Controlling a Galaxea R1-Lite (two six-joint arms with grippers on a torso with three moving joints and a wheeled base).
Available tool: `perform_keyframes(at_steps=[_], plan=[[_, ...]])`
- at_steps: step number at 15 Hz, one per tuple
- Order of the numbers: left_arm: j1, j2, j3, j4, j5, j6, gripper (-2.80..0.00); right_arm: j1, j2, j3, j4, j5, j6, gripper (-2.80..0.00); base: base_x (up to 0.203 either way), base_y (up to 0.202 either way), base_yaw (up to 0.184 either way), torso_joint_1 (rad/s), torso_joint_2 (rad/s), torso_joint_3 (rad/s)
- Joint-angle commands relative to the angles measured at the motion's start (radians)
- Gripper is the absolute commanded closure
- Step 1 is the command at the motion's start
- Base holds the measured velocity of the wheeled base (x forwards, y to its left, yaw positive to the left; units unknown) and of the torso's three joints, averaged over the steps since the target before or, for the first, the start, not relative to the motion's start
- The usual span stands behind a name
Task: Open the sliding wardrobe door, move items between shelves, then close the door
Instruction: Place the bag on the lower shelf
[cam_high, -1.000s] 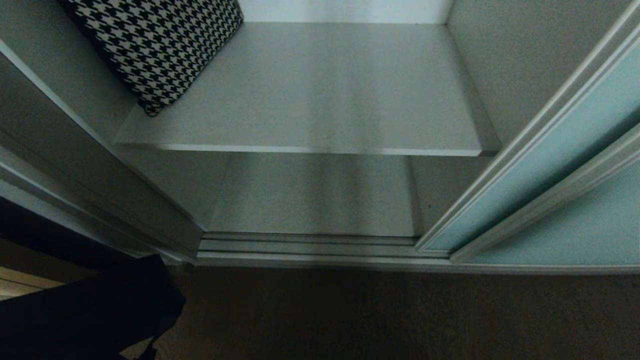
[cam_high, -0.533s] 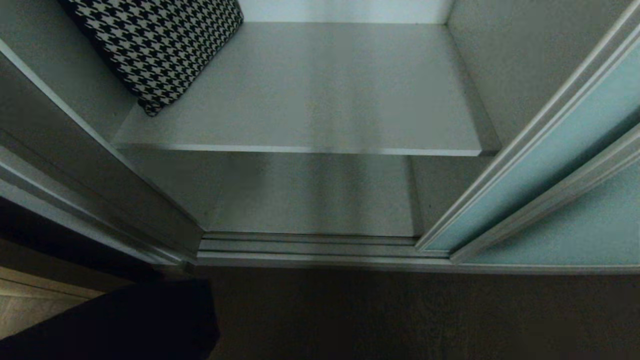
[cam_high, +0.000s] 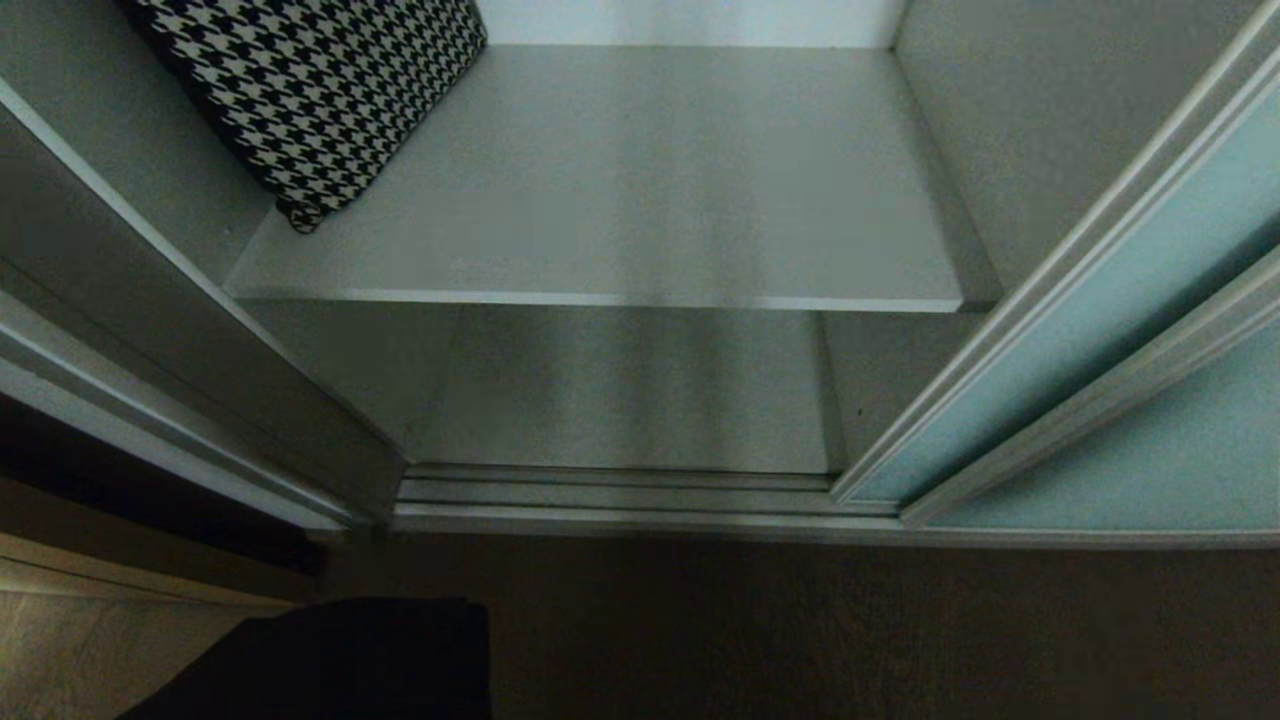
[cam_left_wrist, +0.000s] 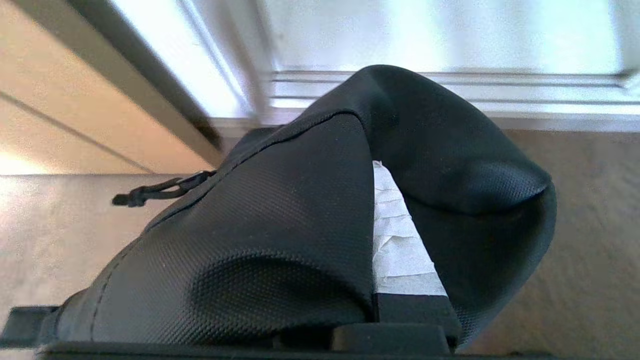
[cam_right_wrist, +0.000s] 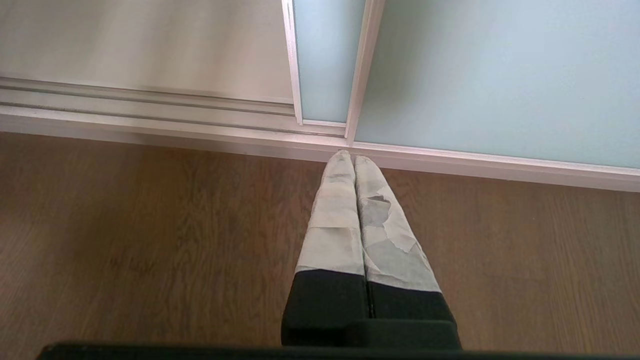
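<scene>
The sliding wardrobe door (cam_high: 1100, 300) of pale blue-green glass stands pushed to the right, leaving the wardrobe open. Two pale grey shelves show inside, an upper one (cam_high: 650, 200) and a lower one (cam_high: 630, 400). A black item of textured cloth (cam_high: 340, 660) hangs low at the left, in front of the wardrobe, above the floor. In the left wrist view this black item (cam_left_wrist: 280, 235) drapes over my left gripper (cam_left_wrist: 374, 170), which is shut on it; one taped finger (cam_left_wrist: 400, 240) shows, and a small strap (cam_left_wrist: 150, 192) dangles. My right gripper (cam_right_wrist: 354, 157) is shut and empty above the floor by the door (cam_right_wrist: 475, 75).
A black-and-white houndstooth piece (cam_high: 310, 90) leans at the left of the upper shelf. The silver door track (cam_high: 620, 495) runs along the wardrobe's foot. Brown wood-grain floor (cam_right_wrist: 150, 225) lies in front. A beige cabinet front (cam_left_wrist: 60, 130) stands left of the wardrobe frame.
The black item has shifted to the right and lower along the bottom edge of the head view. The wardrobe and the right gripper have not moved.
</scene>
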Motion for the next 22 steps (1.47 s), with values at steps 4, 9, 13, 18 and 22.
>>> perform_keyframes(at_steps=[4,9,13,18,22], plan=[[0.0,0.0,0.08,-0.066,-0.036,0.001,0.0,0.0,-0.003,0.0,-0.001,0.0,-0.001,0.0,0.0,0.0,0.0,0.0,0.0,0.0],[0.0,0.0,0.098,-0.096,-0.065,-0.002,0.0,0.0,-0.003,0.0,-0.001,0.0,0.001,0.0,0.0,0.0,0.0,0.0,0.0,0.0],[0.0,0.0,0.098,-0.099,-0.06,0.01,0.0,0.0,-0.003,0.002,-0.001,0.0,-0.001,0.0,0.0,0.0,0.0,0.0,0.0,0.0],[0.0,0.0,0.15,-0.203,-0.069,0.012,0.0,0.0,-0.003,0.0,-0.001,0.0,-0.001,0.0,0.0,0.0,0.0,0.0,0.0,0.0],[0.0,0.0,0.151,-0.206,-0.069,0.014,0.0,0.0,-0.003,0.0,-0.001,0.0,-0.001,0.0,0.0,0.0,0.0,0.0,0.0,0.0]])
